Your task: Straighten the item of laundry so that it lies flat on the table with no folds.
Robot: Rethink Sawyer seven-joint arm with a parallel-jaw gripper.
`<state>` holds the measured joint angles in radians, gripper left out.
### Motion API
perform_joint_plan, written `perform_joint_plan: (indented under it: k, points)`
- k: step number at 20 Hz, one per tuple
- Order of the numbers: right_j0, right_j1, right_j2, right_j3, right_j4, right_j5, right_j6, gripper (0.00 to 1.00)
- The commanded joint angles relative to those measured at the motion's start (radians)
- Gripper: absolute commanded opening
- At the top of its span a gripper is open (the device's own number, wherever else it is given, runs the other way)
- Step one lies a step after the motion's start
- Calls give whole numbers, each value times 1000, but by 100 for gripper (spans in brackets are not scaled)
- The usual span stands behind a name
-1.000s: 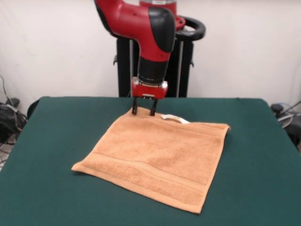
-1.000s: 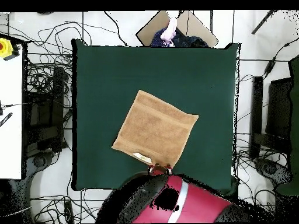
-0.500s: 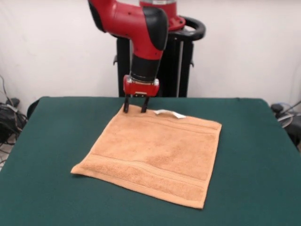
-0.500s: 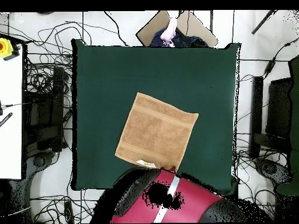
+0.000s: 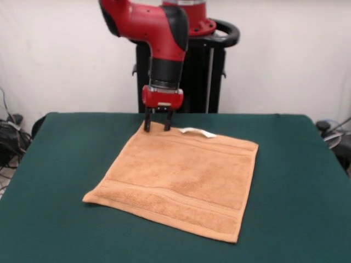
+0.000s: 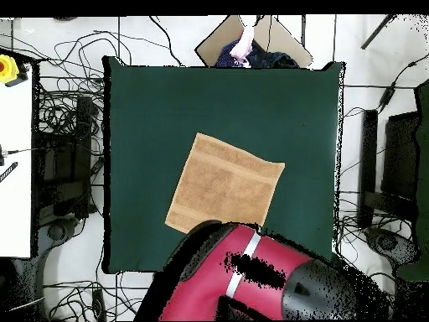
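orange-tan towel spread flat, green table

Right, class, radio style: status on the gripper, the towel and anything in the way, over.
Gripper open, fingers astride the towel's far corner. Towel spread flat on the table, no folds showing, white tag on far edge. Nothing in the way.

The dark green bench carries one orange-tan towel, spread flat and turned at an angle to the bench's edges, with a small white tag on its far edge.
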<state>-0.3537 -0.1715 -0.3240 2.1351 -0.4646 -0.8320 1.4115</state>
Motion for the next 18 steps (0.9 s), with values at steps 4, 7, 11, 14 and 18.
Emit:
perform_joint_plan:
  k: [4,7,11,14,18]
  points:
    - [-214,205,46,-315,-10,378,111,100]
    - [-230,153,86,-275,-27,402,131,100]
    - [-222,18,128,-184,-10,508,124,100]
    - [-217,-101,157,-108,-14,562,124,100]
    - [-211,-237,191,-16,-23,605,154,100]
